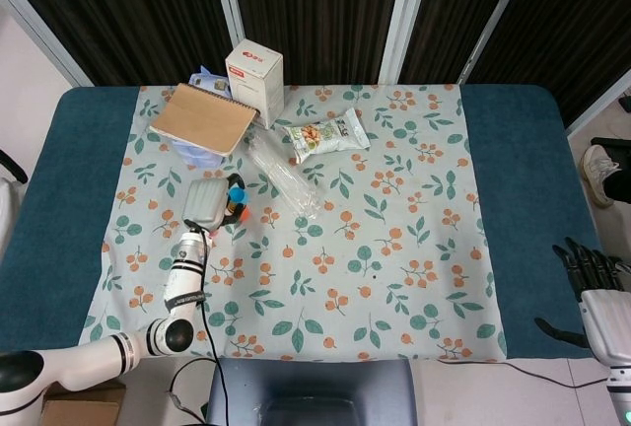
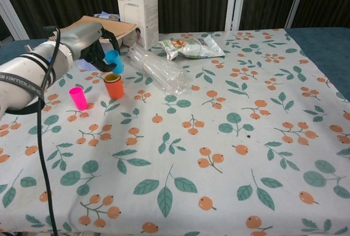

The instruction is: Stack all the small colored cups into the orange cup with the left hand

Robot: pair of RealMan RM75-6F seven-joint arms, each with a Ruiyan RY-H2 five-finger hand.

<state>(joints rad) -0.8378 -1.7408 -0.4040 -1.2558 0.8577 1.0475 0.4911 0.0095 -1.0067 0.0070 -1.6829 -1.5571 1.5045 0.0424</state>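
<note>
Left hand [image 2: 94, 46] grasps the blue cup [image 2: 114, 61] in curled fingers, tilted, just above the orange cup [image 2: 114, 86], which stands upright on the tablecloth [image 2: 219, 154] with a yellow cup [image 2: 112, 77] seemingly nested inside. The step looks like the drop-in: the blue cup needs levelling, mouth up, and centring over the rim before a straight descent and release; coming in off-axis risks tipping the light orange cup. Pink cup [image 2: 77, 98] stands apart to the left, not yet stacked. The cups look like smooth, rigid, tapered plastic. Right hand [image 1: 598, 293] hangs off the table's edge, fingers spread, holding nothing.
</note>
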